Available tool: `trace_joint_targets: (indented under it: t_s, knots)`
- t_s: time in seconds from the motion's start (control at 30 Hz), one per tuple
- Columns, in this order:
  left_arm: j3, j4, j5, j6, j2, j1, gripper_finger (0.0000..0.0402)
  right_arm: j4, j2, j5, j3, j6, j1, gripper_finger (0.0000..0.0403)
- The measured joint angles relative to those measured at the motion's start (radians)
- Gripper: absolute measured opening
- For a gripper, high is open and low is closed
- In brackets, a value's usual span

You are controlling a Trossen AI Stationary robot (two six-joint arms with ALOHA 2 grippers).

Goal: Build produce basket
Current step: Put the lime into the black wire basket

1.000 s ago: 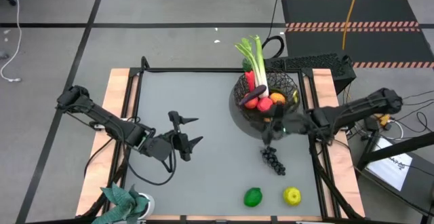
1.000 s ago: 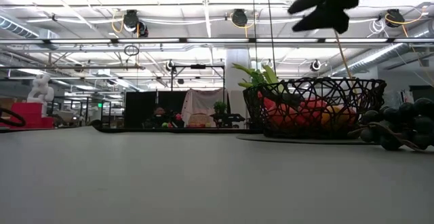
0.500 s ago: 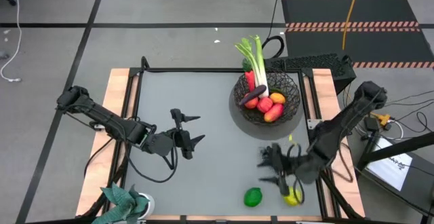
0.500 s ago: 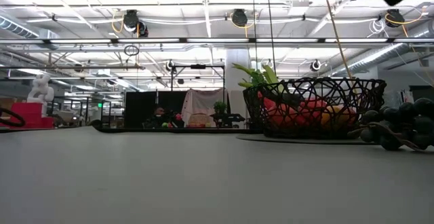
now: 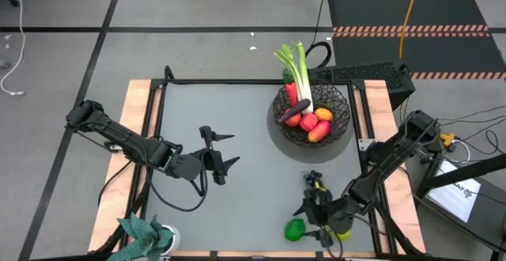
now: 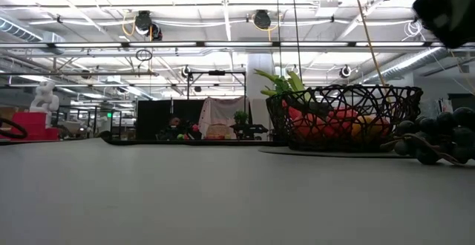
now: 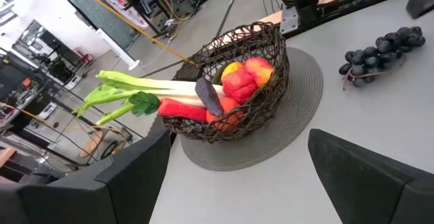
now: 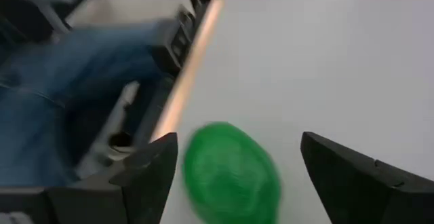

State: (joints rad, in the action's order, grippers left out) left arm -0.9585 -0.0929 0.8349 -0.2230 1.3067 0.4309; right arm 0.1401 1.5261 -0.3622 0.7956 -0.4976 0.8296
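High view, no legible writing, basket [image 5: 338,101]

No readable text, label, brand, number or sign shows in any of the views.

Broad bare table [image 5: 245,166] between left gripper [image 5: 220,152] and basket [image 5: 312,112]: open passage. Leek [image 5: 299,75] overhanging basket's far rim, obstructing there. Right gripper [image 5: 312,212], fingers spread, crowding green fruit [image 5: 294,229] near front edge. Grapes [image 7: 378,49] lying clear of basket mat.
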Motion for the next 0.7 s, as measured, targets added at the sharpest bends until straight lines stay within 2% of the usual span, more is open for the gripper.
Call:
trace_joint_targets:
  t_s: [0.13,0.33,0.57,0.7]
  knots:
    - [0.0,-0.001,0.0,0.003,0.0,0.0,0.0351,0.015,0.055,0.003,0.0,0.033,-0.031,0.0328]
    - [0.0,-0.002,0.0,0.012,0.0,0.006,0.0351,0.076,0.124,0.16,0.0,-0.039,-0.084,0.0351]
    - [0.0,-0.003,0.0,0.012,0.0,0.008,0.0351,0.086,0.165,0.192,0.002,-0.069,-0.108,0.0352]
    - [0.0,-0.002,0.001,0.0,0.0,0.015,0.0351,0.083,0.17,0.258,0.002,-0.07,-0.11,0.0328]
